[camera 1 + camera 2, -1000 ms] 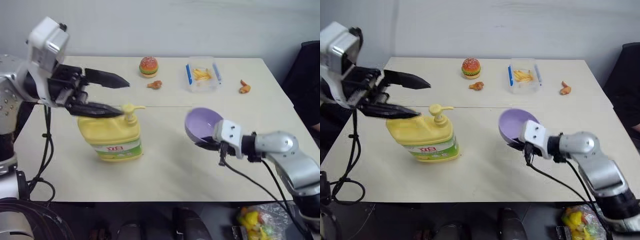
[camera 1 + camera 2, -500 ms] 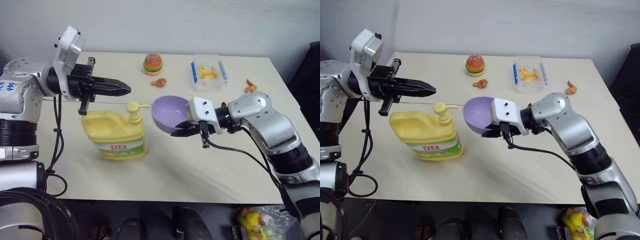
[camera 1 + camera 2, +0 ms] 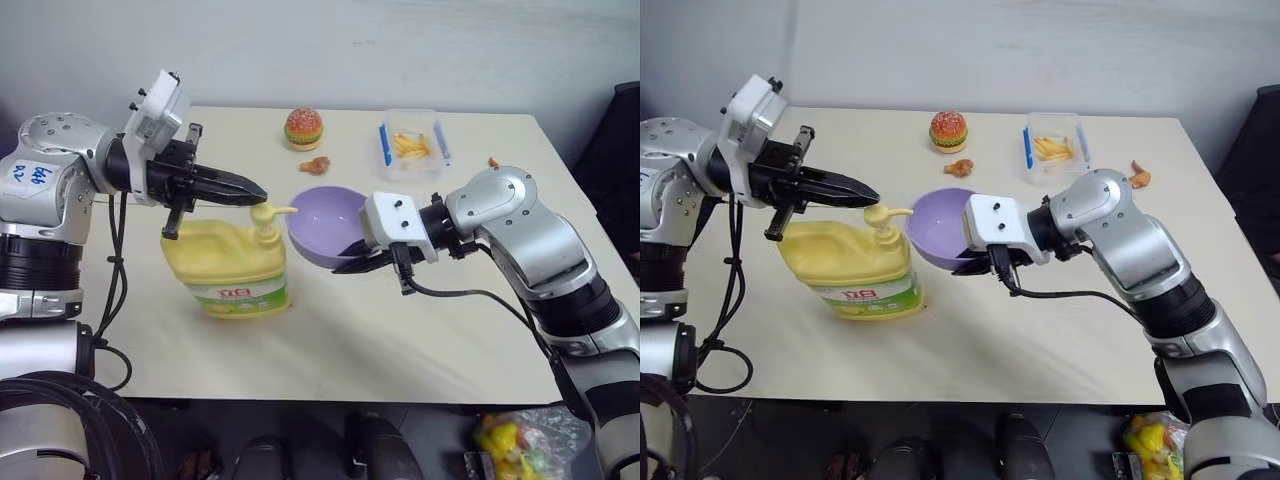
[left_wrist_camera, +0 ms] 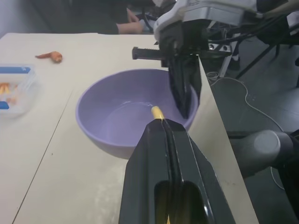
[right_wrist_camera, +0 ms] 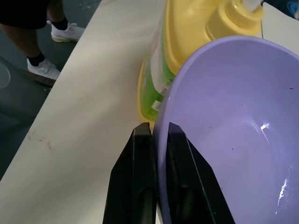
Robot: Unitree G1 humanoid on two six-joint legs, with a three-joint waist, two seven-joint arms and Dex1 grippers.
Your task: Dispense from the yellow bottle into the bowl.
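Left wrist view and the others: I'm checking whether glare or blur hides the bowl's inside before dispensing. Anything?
Left wrist view: the bowl is sharp, with a thin bright streak of glare inside; the close left tool looks soft. Right wrist view: a small glint on the bowl's inner wall, right tool dark. Left eye view: even lighting, soft shadow beside the yellow bottle.

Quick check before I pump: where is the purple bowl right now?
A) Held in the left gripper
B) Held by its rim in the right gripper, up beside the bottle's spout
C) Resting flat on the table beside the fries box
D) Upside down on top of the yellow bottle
B: the right gripper is shut on the rim of the bowl, which it holds off the table right next to the spout of the yellow bottle.
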